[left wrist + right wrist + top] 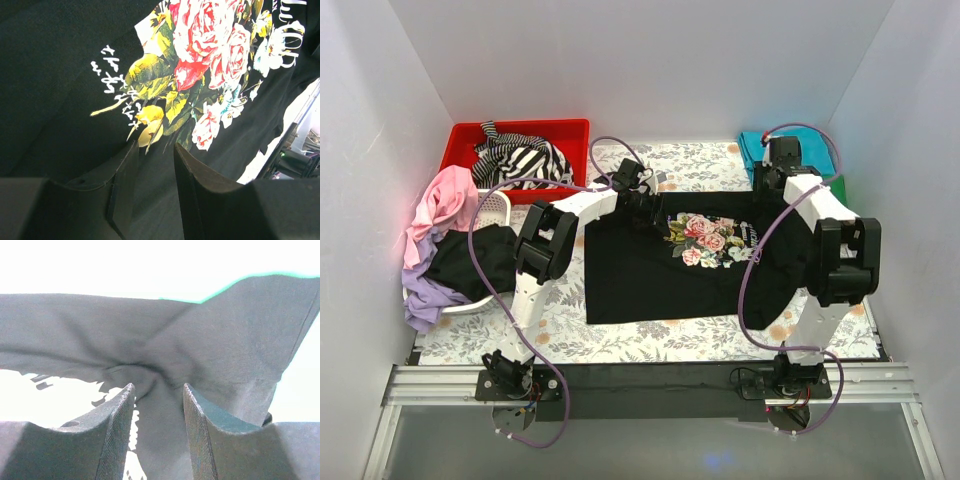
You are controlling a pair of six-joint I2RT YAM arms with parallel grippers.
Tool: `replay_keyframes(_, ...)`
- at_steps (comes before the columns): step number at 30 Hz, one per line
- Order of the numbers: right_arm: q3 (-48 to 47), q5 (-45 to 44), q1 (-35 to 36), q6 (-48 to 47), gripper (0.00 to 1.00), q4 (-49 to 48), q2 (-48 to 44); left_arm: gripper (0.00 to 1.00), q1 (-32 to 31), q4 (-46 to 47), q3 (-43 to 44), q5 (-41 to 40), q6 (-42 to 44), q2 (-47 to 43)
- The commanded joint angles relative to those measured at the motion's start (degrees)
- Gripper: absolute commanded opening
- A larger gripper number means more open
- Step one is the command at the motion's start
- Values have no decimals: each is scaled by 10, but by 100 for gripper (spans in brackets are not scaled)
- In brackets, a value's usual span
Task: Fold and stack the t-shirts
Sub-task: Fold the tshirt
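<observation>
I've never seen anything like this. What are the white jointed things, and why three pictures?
These are two robot arms, the left arm and the right arm, bolted at the near edge of the table. The wide picture looks down from above; each close-up comes from a camera on one wrist, showing its own pincer. A black t-shirt with roses lies spread on the table. The right pincer is partly open above it, holding nothing. Cloth runs between the fingers of the left pincer, but whether it grips is unclear. A striped shirt lies in the red bin, a pink shirt drapes over the white basket, and a teal shirt sits at the back.
</observation>
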State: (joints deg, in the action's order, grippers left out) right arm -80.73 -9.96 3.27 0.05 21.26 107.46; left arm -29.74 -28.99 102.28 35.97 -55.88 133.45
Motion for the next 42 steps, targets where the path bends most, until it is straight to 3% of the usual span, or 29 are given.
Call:
replay_keyframes(1,-14,35,34,-43,50,23,-58,33,-1,-26,10,-21,12,13)
replay_keyframes(6,8,-10,85,-72,51,70,-75,33,-1,-27,10,-25,16,8)
replay_keyframes(13,75,-212,143,-134,53,61,-95,33,-1,-31,7,-28,19,1)
replay_keyframes(18,89,-293,170,-164,54,43,-66,33,-1,-39,7,-52,29,-6)
replay_keyframes(31,77,-336,177,-142,53,63,-30,33,-1,-47,9,-53,38,-1)
replay_keyframes(42,87,-316,173,-96,49,108,-16,33,-1,-48,6,-53,40,0)
